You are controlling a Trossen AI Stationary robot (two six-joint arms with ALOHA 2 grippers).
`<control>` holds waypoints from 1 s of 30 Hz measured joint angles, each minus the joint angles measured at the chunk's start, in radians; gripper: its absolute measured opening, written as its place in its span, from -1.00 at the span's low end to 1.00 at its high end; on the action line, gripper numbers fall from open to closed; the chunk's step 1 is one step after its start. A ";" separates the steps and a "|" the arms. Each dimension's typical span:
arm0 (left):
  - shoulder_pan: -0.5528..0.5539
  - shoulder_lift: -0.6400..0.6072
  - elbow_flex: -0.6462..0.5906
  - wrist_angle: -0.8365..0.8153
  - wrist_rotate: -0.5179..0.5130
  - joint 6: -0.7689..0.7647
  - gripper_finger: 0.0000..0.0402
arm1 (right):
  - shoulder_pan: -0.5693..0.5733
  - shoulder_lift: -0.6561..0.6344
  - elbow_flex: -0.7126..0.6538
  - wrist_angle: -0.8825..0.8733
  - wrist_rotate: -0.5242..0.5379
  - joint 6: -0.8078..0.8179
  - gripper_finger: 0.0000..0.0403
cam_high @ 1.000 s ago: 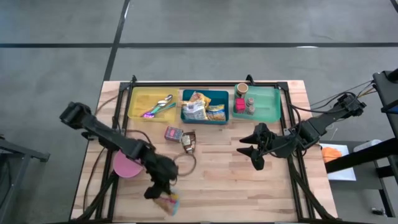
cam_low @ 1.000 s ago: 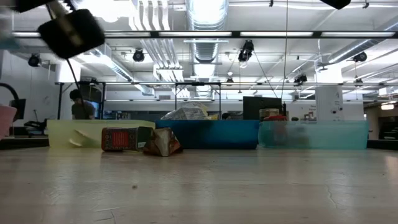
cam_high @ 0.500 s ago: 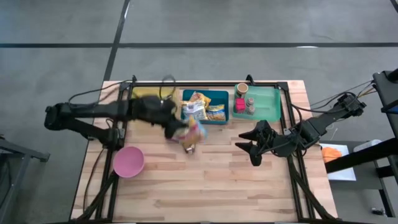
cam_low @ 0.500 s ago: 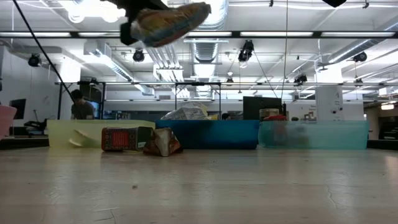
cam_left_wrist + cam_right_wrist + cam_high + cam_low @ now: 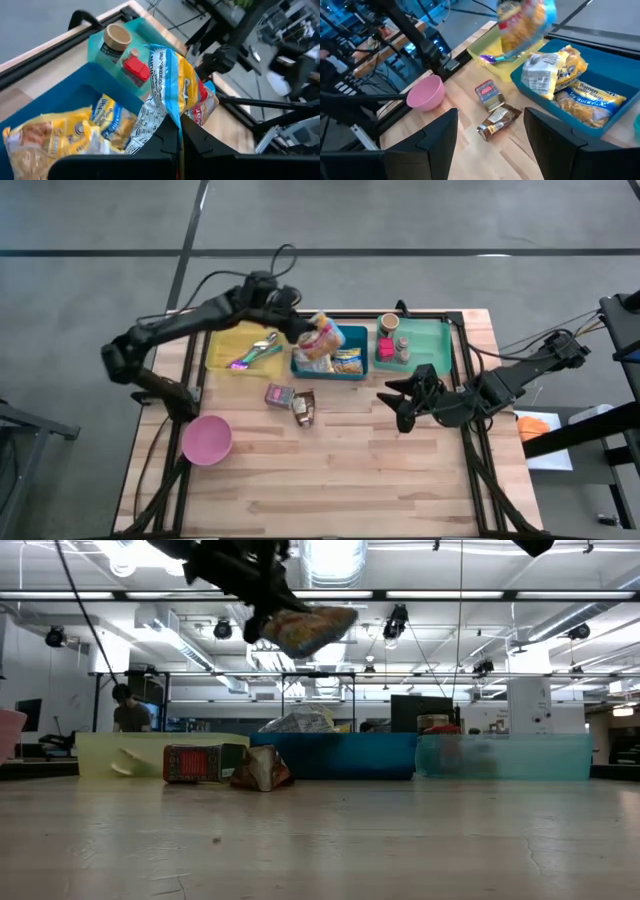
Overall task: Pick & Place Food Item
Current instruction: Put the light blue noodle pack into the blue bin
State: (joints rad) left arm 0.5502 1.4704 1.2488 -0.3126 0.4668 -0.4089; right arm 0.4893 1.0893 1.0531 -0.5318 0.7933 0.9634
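High view: my left gripper (image 5: pixel 297 332) is clamped on a snack bag (image 5: pixel 322 338), held in the air over the blue bin (image 5: pixel 329 370), at the bin's left end. The blue bin sits between a yellow bin (image 5: pixel 222 352) and a green bin (image 5: pixel 428 350) along the far edge of the table (image 5: pixel 340 470). My right gripper (image 5: pixel 399 406) hangs over the table just in front of the green bin, fingers spread, nothing in them. A pink bowl (image 5: pixel 206 440) sits well in front of the yellow bin.

Low view: the snack bag (image 5: pixel 305 628) hangs high above the blue bin (image 5: pixel 340 755), tilted.

Left wrist view: fingers pressed together on the snack bag (image 5: pixel 175 85), blue bin (image 5: pixel 75 95) right below with yellow packets (image 5: pixel 100 122) inside.

Right wrist view: fingers (image 5: pixel 435 140) apart, empty. A red box (image 5: pixel 489 95) lies on the table in front of the yellow bin's right end, and a brown packet in front of the blue bin's left end.
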 joint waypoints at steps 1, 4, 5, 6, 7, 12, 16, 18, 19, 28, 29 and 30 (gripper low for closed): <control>0.008 0.036 0.024 -0.007 0.010 0.011 -1.00 | -0.005 0.000 0.000 0.000 0.000 0.000 0.11; 0.021 0.144 0.114 -0.050 0.025 0.060 -1.00 | -0.023 0.000 0.000 0.000 -0.001 -0.001 0.11; 0.023 0.177 0.148 -0.071 0.028 0.071 -1.00 | -0.029 0.000 0.000 -0.001 -0.002 -0.001 0.11; 0.023 0.211 0.181 -0.093 0.035 0.084 -1.00 | -0.035 0.000 0.000 -0.001 -0.002 -0.001 0.11; 0.023 0.245 0.216 -0.115 0.045 0.098 -1.00 | -0.039 0.000 0.000 -0.001 -0.002 -0.001 0.11; 0.021 0.394 0.366 -0.211 0.054 0.156 -1.00 | -0.051 0.000 0.000 -0.002 -0.004 -0.001 0.11; 0.021 0.462 0.423 -0.236 0.049 0.176 -1.00 | -0.051 0.000 0.000 -0.003 -0.005 0.002 0.11; 0.021 0.478 0.423 -0.238 0.039 0.178 -1.00 | -0.051 0.000 0.000 -0.003 -0.005 0.003 0.11; 0.020 0.483 0.419 -0.236 0.024 0.179 -1.00 | -0.051 0.000 0.000 -0.002 -0.005 0.004 0.11; -0.069 0.497 0.376 -0.254 -0.295 0.324 -1.00 | -0.051 -0.001 0.000 -0.003 -0.006 0.005 0.11; -0.079 0.497 0.373 -0.256 -0.307 0.336 -1.00 | -0.051 0.000 0.000 -0.002 -0.007 0.005 0.11; -0.086 0.497 0.370 -0.257 -0.312 0.342 -1.00 | -0.051 0.000 0.000 -0.002 -0.007 0.005 0.11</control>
State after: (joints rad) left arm 0.4637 1.9675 1.6187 -0.5699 0.1549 -0.0671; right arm 0.4381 1.0889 1.0531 -0.5343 0.7860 0.9688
